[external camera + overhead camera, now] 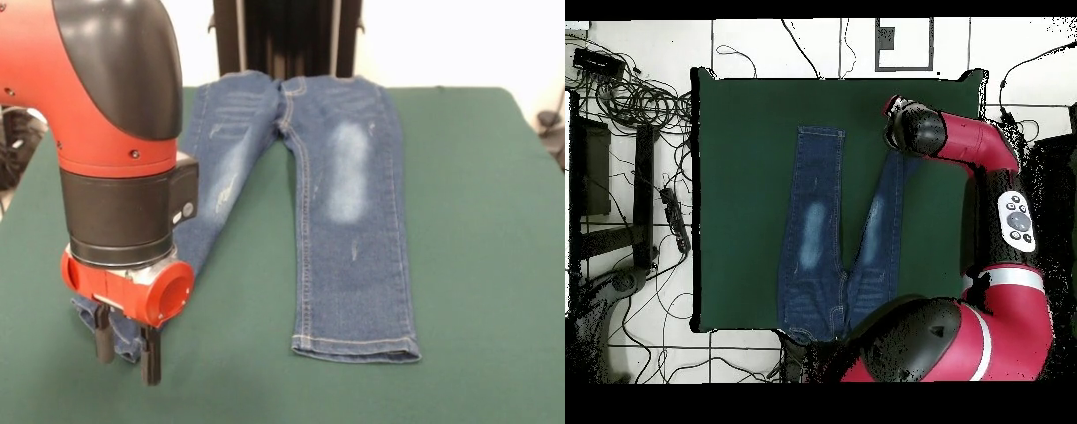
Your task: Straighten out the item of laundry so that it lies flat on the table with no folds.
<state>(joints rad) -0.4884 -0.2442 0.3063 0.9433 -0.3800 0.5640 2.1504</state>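
Note:
A pair of blue jeans (344, 177) lies on the dark green table (477, 221), with the waistband at the far edge by the pedestal. One leg lies straight and flat, its hem (356, 344) towards the near edge. The other leg slants to the near left, and its hem (124, 331) is bunched up. My gripper (128, 346) is down at that bunched hem, its two black fingers apart above the table. In the overhead view the jeans (815, 220) spread in a V and the gripper (892, 108) sits over the end of the right-hand leg, near the table's (735, 150) far right corner.
The black pedestal (287, 35) stands behind the waistband. The arm's red and black links (985, 150) reach along the table's right side in the overhead view. Cables and a stand (635, 100) lie on the floor to the left of the table.

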